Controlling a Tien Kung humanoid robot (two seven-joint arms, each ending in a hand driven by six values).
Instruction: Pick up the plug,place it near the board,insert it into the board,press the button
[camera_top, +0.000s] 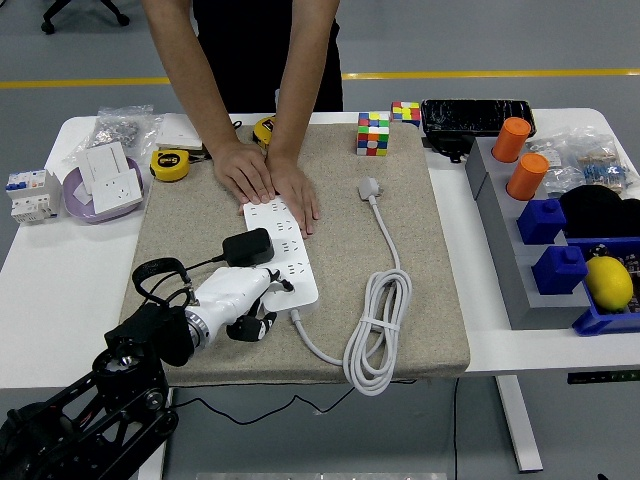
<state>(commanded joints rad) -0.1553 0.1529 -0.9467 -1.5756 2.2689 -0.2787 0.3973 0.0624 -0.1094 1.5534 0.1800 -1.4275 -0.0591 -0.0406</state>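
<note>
Board (281, 247) runs lengthwise away from robot; left hand (245, 300) curled at its near end, grasping nothing.

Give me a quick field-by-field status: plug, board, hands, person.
plug: black plug sitting on the power strip, near its middle
left hand: left hand at the strip's near end, fingers curled, holding nothing
right hand: out of view
person: both hands flat on the strip's far end
strip cable: coiled on the mat, to the strip's right
</note>
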